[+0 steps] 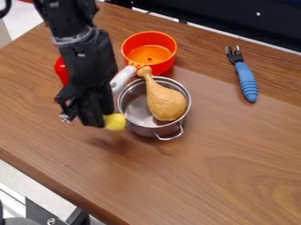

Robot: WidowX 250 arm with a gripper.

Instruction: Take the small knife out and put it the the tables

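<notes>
Gripper closed on yellow thing, likely the knife, held beside the pot and above the table; grip looks to be at the tips, so it could twist and drop, or a sideways swing could knock the pot.

I can't tell for certain which thing is the small knife. A short, blurred yellow piece shows at the tip of my end effector, by the lower left side of the metal pot; its full shape is unclear. The table is flat, brown and wood-grained.
</notes>
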